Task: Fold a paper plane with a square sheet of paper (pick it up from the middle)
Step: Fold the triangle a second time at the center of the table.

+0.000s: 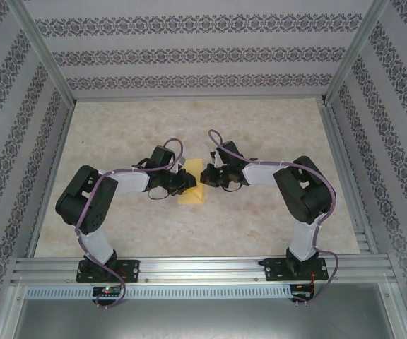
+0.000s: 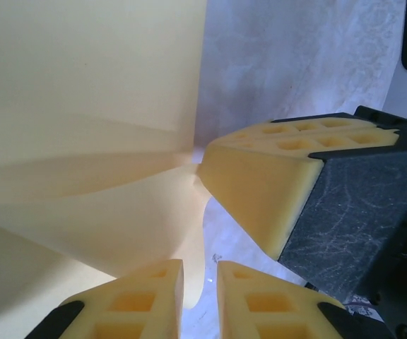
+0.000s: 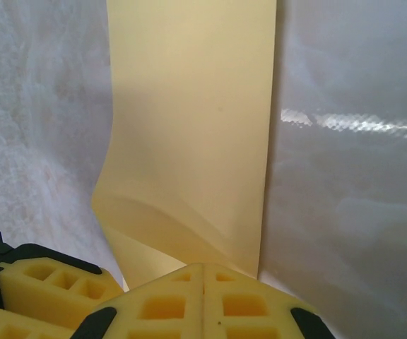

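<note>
Paper [image 1: 191, 195] | overhead: between left gripper [image 1: 186, 181], right gripper [image 1: 203, 174] | left wrist: latter pinching it

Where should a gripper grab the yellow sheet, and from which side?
The raised, curled end nearest the right gripper, coming in edge-on from that side. The yellow sheet is folded up off the table there, so jaws could likely get around it.
</note>
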